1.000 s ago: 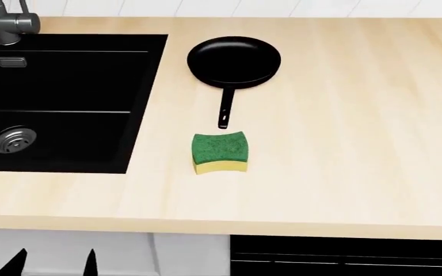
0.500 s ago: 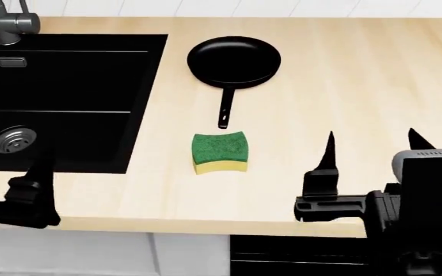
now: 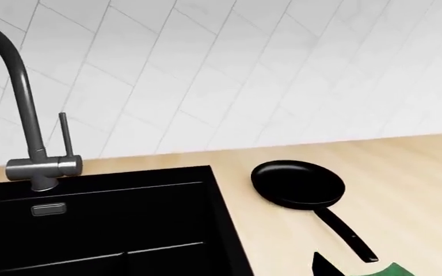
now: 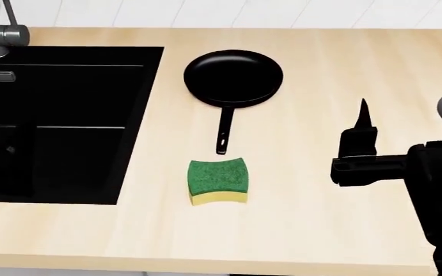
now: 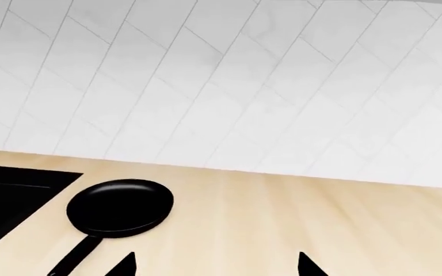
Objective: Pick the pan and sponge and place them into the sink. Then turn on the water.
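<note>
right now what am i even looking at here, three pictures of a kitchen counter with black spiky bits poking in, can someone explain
These are simulator renders from a two-armed wheeled robot steered by a person. One picture comes from a camera on its head, looking down at the wooden counter. The other two come from cameras near each arm's gripper, so they look low across the counter toward the tiled wall.

The black spikes are gripper fingers. The right gripper is open and empty. Of the left gripper both tips show, wide apart, so it is open too.

On the counter lie a black pan, handle toward the robot, and just past the handle's end a green and yellow sponge. To their left is the black sink with its tap. Nothing is being held.
</note>
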